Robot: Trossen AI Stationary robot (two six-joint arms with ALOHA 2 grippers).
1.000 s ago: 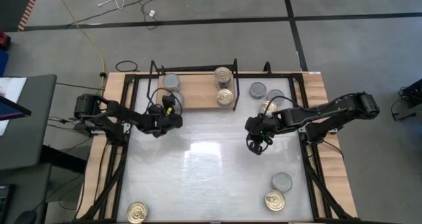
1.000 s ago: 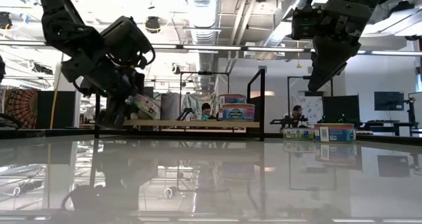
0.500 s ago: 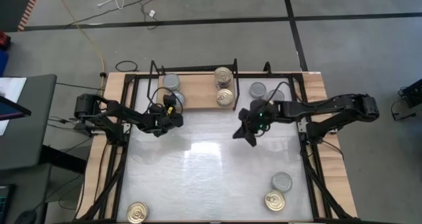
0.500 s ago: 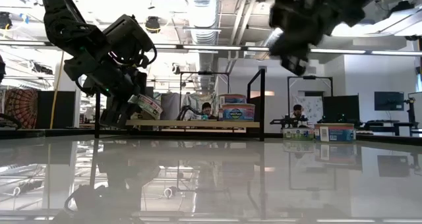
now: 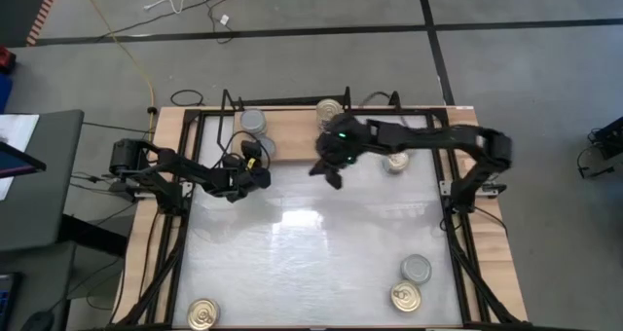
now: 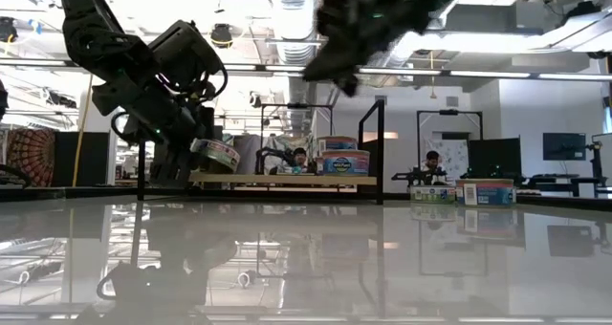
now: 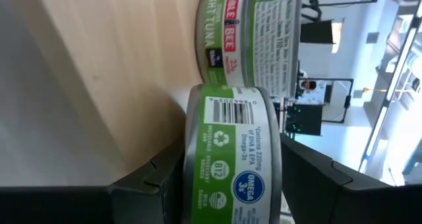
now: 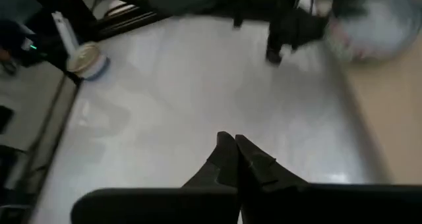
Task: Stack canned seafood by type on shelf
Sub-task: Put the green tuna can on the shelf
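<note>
The left gripper (image 5: 255, 165) clamps a green-labelled tuna can (image 7: 232, 155) beside the shelf (image 5: 292, 136) for stacking, while the right gripper (image 5: 329, 167), fingers together, holds nothing.

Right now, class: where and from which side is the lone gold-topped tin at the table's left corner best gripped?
Probably from straight above, jaws across the round side wall of the gold-topped tin: it lies flat, lid up, nothing beside it.

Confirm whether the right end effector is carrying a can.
No. The right end effector is shut on nothing above the bare tabletop.
</note>
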